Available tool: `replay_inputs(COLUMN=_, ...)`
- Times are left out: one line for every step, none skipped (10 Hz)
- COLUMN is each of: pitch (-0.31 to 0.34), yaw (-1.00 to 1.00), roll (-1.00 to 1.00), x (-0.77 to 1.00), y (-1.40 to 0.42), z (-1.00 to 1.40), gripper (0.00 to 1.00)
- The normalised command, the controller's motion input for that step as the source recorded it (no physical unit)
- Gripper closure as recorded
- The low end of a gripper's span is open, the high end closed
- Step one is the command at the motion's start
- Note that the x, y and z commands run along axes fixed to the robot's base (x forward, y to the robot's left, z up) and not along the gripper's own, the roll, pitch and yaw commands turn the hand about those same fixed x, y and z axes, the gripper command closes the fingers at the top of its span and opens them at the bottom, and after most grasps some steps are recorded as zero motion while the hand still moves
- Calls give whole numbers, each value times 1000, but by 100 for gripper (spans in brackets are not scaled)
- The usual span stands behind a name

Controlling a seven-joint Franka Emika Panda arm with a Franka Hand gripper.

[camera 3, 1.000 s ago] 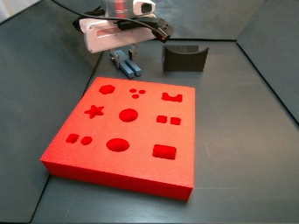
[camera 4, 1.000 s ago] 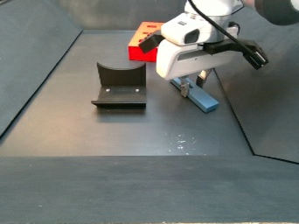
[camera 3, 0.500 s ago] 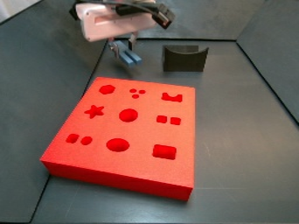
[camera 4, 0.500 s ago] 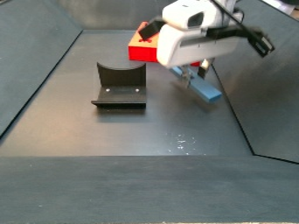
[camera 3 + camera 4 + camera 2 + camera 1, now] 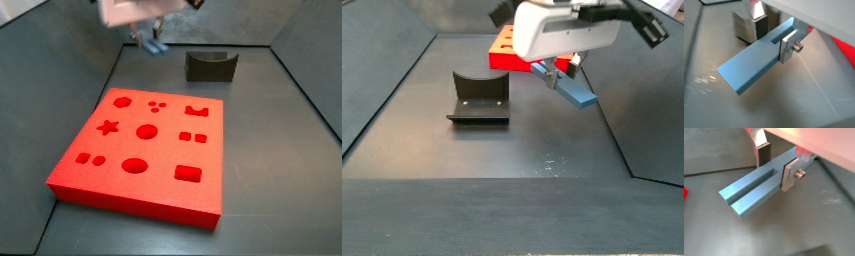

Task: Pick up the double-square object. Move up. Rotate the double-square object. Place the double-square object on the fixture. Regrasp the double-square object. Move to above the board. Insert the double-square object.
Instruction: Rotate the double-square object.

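We have the double-square object (image 5: 572, 87) clamped in the hand (image 5: 773, 40), its silver fingers (image 5: 789, 174) closed on the middle, and we carry it clear above the surface (image 5: 502, 150), about level. We judge the move-up step is in hand. Next we need to rotate the piece, then bring it over to the fixture (image 5: 478, 98), which stands apart beside the board (image 5: 144, 148).

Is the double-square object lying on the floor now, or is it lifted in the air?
Lifted. In a side view the double-square object hangs about level, clear of the floor, and in a wrist view the gripper is shut on it, finger plates against both sides.
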Motion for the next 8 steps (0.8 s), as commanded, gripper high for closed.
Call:
replay_inputs(pitch=89, yaw=-13, roll=-40, x=176, y=595, z=529, gripper=100)
replay_inputs(pitch=70, yaw=-18, roll=-59, x=57, y=247, z=273, gripper=100)
replay_inputs(pitch=0, yaw=-1000, roll=0, x=0, y=0, z=0, gripper=100)
replay_inputs(pitch=-2, yaw=-1000, roll=1, x=-2, y=-77, z=-147, gripper=100)
replay_inputs(pitch=-3, yaw=-1000, roll=1, x=14, y=-27, z=-115, gripper=100)
replay_inputs(pitch=-3, yaw=-1000, roll=1, x=15, y=-10, z=-67, gripper=100)
replay_inputs(pitch=-3, yaw=-1000, roll=1, x=16, y=-5, z=-61, gripper=100)
replay_inputs(pitch=-3, yaw=-1000, roll=1, x=17, y=2, z=-58, gripper=100)
